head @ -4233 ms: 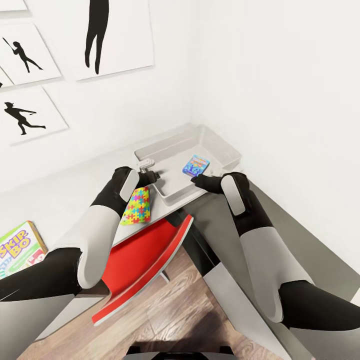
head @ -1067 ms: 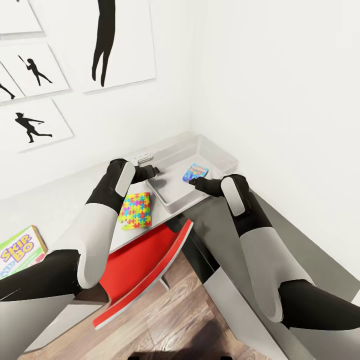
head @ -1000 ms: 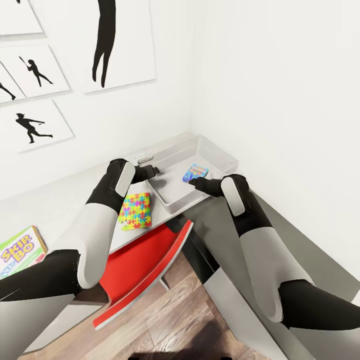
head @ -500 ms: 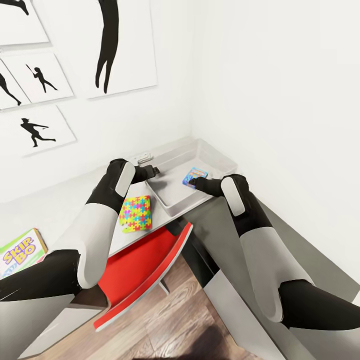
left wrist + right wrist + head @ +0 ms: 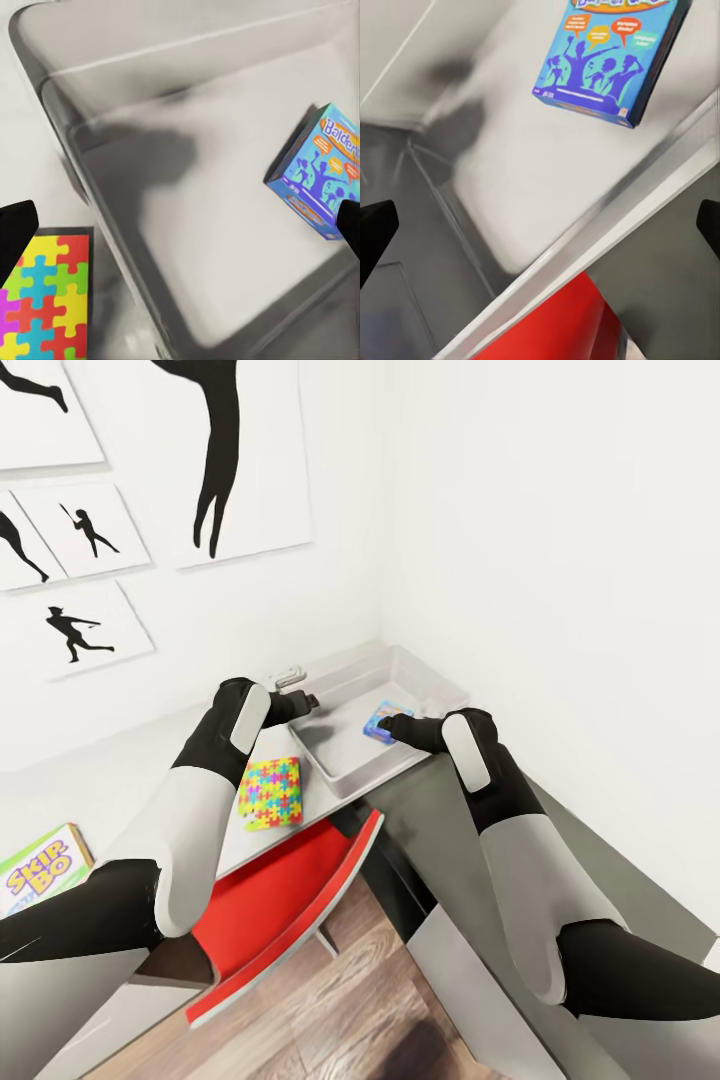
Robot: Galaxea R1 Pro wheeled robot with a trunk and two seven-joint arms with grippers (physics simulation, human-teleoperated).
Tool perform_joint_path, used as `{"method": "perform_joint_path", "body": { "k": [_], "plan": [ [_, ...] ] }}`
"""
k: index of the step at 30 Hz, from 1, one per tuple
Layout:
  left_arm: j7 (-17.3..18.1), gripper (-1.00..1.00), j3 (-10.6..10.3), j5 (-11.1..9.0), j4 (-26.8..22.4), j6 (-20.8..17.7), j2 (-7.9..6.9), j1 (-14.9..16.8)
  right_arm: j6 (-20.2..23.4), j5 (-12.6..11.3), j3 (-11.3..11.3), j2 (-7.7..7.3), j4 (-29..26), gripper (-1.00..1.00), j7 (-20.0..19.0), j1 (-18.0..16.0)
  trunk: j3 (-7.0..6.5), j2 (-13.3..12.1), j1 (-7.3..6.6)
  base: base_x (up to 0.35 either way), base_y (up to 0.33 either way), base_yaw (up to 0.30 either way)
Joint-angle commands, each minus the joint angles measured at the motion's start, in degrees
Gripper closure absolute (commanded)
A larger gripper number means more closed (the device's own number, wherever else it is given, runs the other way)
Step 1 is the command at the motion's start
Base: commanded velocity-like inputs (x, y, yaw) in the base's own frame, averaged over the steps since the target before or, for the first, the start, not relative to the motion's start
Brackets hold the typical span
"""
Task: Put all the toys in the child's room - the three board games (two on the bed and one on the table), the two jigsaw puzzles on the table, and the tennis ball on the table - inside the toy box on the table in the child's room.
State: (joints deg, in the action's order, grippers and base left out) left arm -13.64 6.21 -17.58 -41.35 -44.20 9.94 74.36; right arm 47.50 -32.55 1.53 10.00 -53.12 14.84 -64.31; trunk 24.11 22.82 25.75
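The light grey toy box [image 5: 340,760] stands at the table's [image 5: 120,780] far right end by the wall corner. A blue board game [image 5: 386,718] lies inside it, also clear in both wrist views [image 5: 319,174] [image 5: 611,56]. One multicolour jigsaw puzzle [image 5: 271,792] lies on the table just outside the box's left wall [image 5: 39,296]. The SKIP-BO board game [image 5: 38,868] sits at the table's left. My left gripper [image 5: 307,702] hovers open over the box's left rim [image 5: 112,225]. My right gripper [image 5: 384,728] hangs open above the box's near rim [image 5: 607,232], empty.
A red chair [image 5: 285,905] stands tucked under the table, below both arms, and shows in the right wrist view [image 5: 555,330]. A lower dark grey cabinet [image 5: 600,860] runs along the right wall. A small white object [image 5: 288,678] lies behind the box. Posters hang on the wall [image 5: 90,530].
The whole picture has shifted, so the camera moved: posters and box sit a little differently in frame. Both arms hold the same pose with open, empty grippers.
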Motion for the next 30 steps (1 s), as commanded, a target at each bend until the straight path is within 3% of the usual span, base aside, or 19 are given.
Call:
{"method": "perform_joint_path", "body": {
  "k": [1, 30],
  "plan": [
    [-0.47, -1.00, 0.20, -0.62, -0.06, -0.22, 0.05, 0.03, 0.12, -0.58, 0.05, 0.00, -0.07, -1.00, 0.58, -0.04, 0.00, 0.10, 0.04, 0.000, 0.000, -0.056],
    [-0.13, -1.00, 0.46, -0.69, -0.47, -1.61, 0.05, 0.00, 1.41, -0.52, 0.05, 0.00, -4.63, -1.00, 0.55, 0.11, -2.64, 0.10, 0.04, 0.000, 0.000, -0.062]
  ]
}}
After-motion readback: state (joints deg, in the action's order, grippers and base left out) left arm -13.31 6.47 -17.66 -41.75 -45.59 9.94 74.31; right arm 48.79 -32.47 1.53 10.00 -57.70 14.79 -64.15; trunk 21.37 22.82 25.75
